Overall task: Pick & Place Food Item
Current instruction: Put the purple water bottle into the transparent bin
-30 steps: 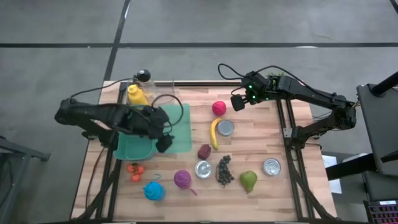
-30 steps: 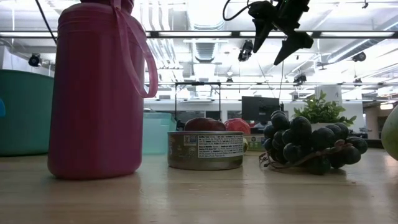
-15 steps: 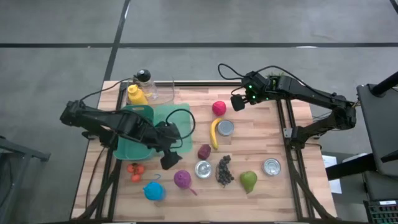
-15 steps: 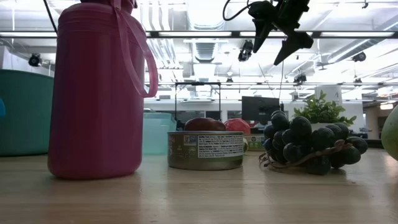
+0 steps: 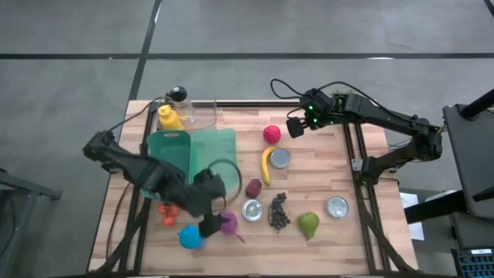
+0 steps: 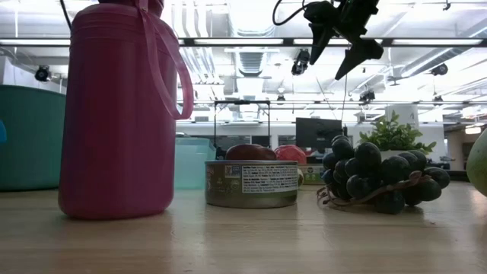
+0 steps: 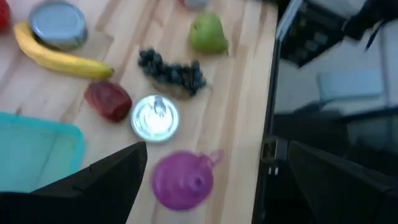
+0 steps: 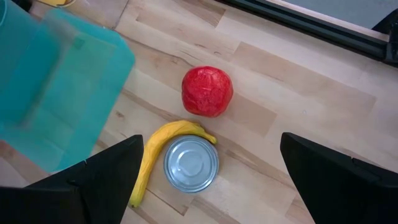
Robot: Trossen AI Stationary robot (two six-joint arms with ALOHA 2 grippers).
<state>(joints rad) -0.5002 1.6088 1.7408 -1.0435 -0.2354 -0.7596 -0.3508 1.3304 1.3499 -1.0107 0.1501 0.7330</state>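
- Two grippers in play. Left gripper hangs over the near-left part of the table, fingers spread apart and holding nothing, just beside the magenta jug. Right gripper waits above the far side, fingers likewise parted and empty.
- Task's thing: not settled by the pictures. Judged from where the left arm points, candidates are the dark red fruit, between the teal tray and the grapes, or the tomatoes at the near-left.
- Food also present: banana, red round fruit, pear.
- Non-food: three cans, one near the jug; blue jug; teal bin.
- Risk: descent here would likely strike the magenta jug and tip it, because the fingers sit almost over it.
- Risk: the nearby can could be shoved into the grapes by a wide approach.
- Risk: a rounded fruit may roll out from a grasp set off-centre.
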